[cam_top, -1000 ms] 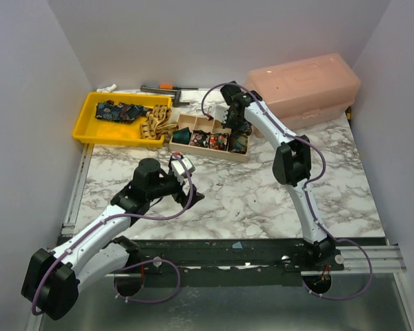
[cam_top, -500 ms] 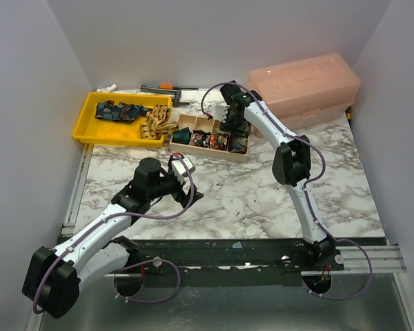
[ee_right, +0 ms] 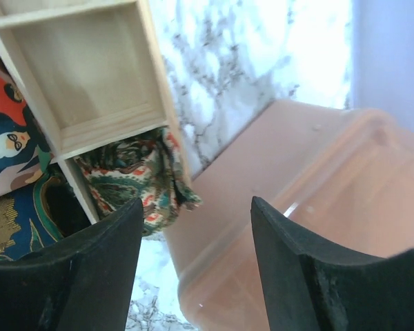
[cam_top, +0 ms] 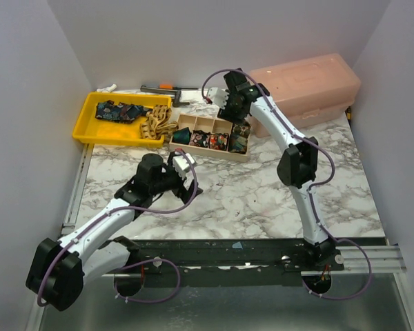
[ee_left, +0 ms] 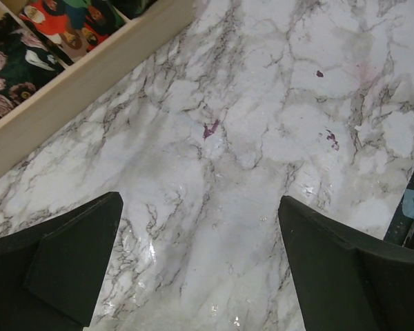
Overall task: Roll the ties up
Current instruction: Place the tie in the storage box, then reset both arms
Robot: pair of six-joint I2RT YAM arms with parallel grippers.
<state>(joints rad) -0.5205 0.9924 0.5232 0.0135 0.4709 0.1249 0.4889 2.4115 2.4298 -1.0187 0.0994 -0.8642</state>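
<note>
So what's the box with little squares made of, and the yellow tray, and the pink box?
The divided box looks like bare pale wood, matte with faint grain. The yellow tray seems smooth moulded plastic with rounded rims. The pink box looks like cloudy, see-through plastic.

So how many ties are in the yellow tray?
2: a dark blue tie on the left of the yellow tray, a tan tie bunched at its right end. More could be hidden underneath.
</note>
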